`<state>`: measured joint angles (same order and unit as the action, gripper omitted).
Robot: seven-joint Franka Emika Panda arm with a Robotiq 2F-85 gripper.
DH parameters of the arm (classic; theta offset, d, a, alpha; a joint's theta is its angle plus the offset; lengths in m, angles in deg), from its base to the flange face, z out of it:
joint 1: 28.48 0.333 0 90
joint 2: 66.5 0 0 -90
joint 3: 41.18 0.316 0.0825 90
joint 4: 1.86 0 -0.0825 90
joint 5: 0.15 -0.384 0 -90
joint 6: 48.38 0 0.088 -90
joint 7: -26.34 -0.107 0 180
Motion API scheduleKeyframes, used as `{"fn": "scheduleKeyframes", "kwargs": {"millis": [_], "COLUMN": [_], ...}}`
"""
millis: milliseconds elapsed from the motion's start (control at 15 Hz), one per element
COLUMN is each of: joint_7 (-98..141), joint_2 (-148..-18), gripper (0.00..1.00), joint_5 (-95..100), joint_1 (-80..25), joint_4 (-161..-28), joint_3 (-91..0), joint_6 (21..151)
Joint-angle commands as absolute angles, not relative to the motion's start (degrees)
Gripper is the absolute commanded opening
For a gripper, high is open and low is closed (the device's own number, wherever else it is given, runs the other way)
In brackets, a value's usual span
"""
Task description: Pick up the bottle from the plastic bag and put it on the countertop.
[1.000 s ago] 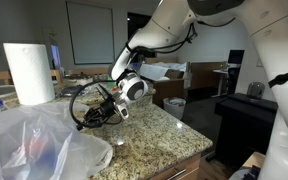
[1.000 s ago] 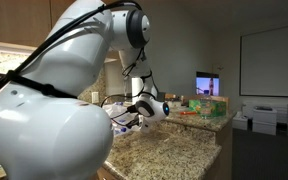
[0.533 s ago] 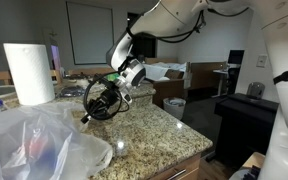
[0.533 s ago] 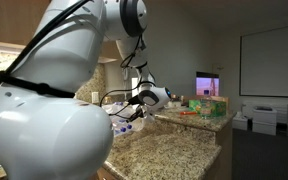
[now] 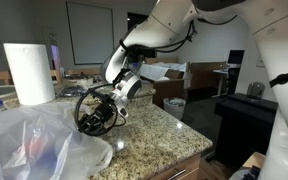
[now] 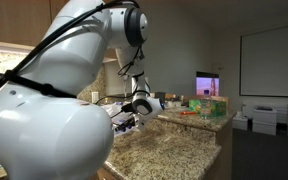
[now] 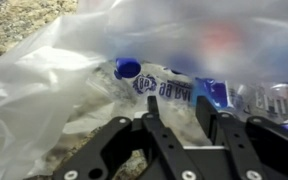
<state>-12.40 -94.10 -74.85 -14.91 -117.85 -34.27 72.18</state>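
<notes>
1. One bottle point(image 7: 216, 40) lay inside the plastic bag point(image 7: 44, 90), a red blur behind the film, not yet lifted
2. The gripper point(image 7: 187, 135) hovered just outside the plastic bag, jaws spread and empty, likely lined up to reach in
3. The countertop point(image 5: 154, 125) carried the plastic bag

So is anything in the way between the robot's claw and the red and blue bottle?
Yes. In the wrist view the open gripper faces the plastic bag. A clear bottle with a blue cap lies ahead, and the red and blue bottle shows only as a red blur farther back, behind bag film.
</notes>
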Motion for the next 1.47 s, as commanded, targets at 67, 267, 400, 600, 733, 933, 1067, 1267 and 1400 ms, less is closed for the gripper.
{"fn": "scheduleKeyframes", "kwargs": {"millis": [67,267,400,600,733,933,1067,1267,1400], "joint_7": [-13.65,-10.43,-9.76,-9.00,-8.91,-8.21,-8.02,-8.28,-8.31], "joint_2": [-94.92,-94.13,-93.93,-93.46,-93.85,-94.71,-95.38,-96.16,-96.59], "gripper": [0.83,1.00,1.00,1.00,1.00,1.00,1.00,0.67,0.53], "joint_5": [-76.66,-82.04,-84.96,-88.22,-90.33,-93.64,-94.93,-95.27,-95.24], "joint_1": [-13.57,-13.80,-13.96,-14.26,-14.59,-14.52,-14.44,-14.41,-14.49], "joint_4": [-119.12,-119.12,-118.82,-118.74,-118.44,-117.87,-117.33,-117.07,-116.94], "joint_3": [-34.65,-33.77,-33.26,-32.75,-32.24,-31.62,-31.39,-31.22,-31.15], "joint_6": [79.62,86.76,89.14,90.79,89.67,89.02,88.61,87.62,86.91]}}
